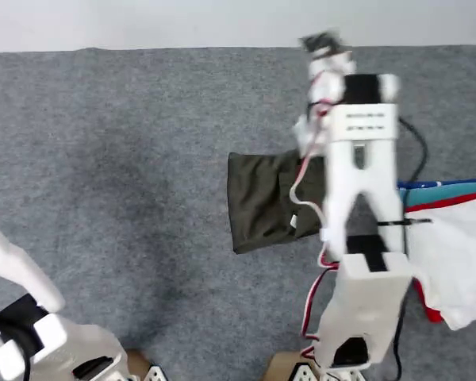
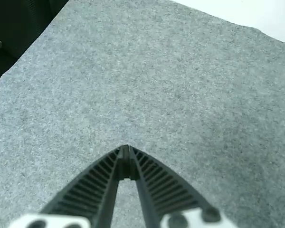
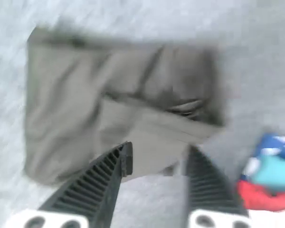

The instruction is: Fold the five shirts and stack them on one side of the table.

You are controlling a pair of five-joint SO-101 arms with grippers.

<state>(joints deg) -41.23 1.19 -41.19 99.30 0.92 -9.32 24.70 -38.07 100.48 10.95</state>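
Observation:
A dark olive shirt (image 1: 262, 200), folded into a rough rectangle, lies on the grey felt table (image 1: 127, 159) just right of centre. My right arm (image 1: 357, 159) stands over its right edge. In the right wrist view my right gripper (image 3: 159, 161) is open above the olive shirt (image 3: 109, 109), near the edge of its folded flap, holding nothing. My left gripper (image 2: 128, 153) is shut and empty over bare felt (image 2: 180, 80); the left arm (image 1: 24, 317) sits at the table's near left corner.
A loose pile of shirts (image 1: 452, 246), white on top with red, blue and teal showing, lies at the right edge beside the right arm. Part of that pile (image 3: 270, 175) appears in the right wrist view. Bare felt covers the table's left half.

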